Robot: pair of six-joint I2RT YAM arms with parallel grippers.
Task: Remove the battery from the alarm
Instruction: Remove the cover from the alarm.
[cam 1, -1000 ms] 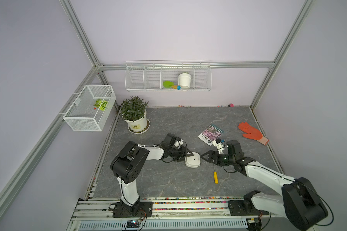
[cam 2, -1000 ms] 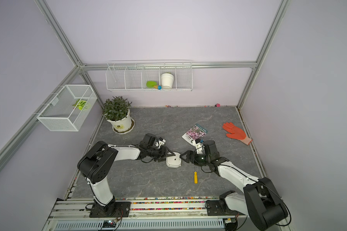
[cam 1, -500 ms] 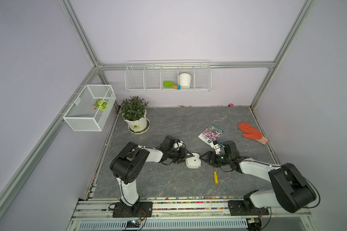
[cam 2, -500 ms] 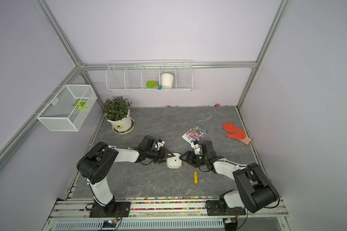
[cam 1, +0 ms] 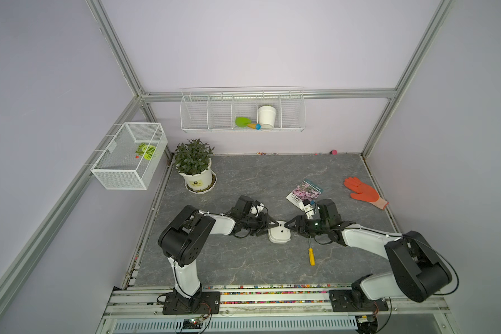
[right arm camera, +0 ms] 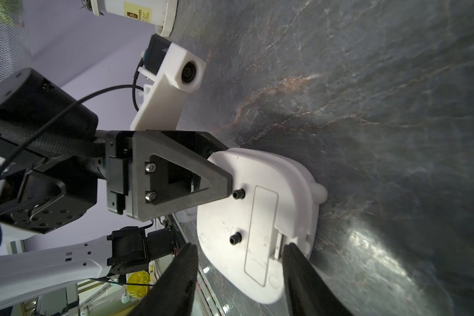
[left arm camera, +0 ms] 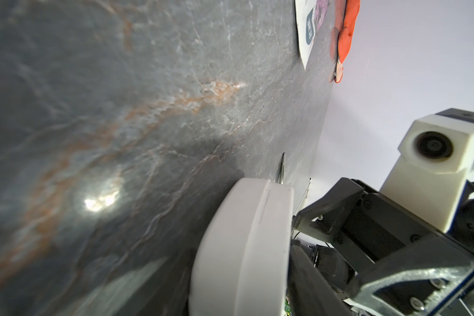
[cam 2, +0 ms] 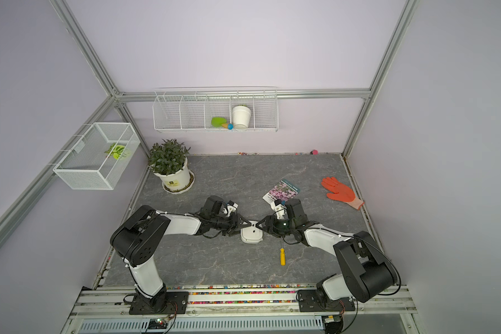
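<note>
Black left gripper (cam 1: 274, 223): rolled on its side, clamped across the rim of the small white rounded-square plastic alarm (right arm camera: 219, 227). Its upper finger (right arm camera: 181, 180) lies flat on the plain back beside a black knob (right arm camera: 238, 194). Black right gripper (cam 1: 286, 225): faces it from the alarm's opposite side, fingers (right arm camera: 175, 281) apart over the alarm's back; whether they press on it cannot be told. The alarm lies back up on the grey marbled tabletop (cam 1: 243, 266), between the two grippers. Of the battery nothing shows; an oblong cover (right arm camera: 260, 232) sits in the alarm's back. Yellow-handled screwdriver (cam 1: 311, 256): near the alarm, on the right arm's side. Flower-printed seed packet (cam 1: 305, 191): beyond the alarm, behind the right gripper. Orange glove (cam 1: 362, 193): well apart from the alarm.
</note>
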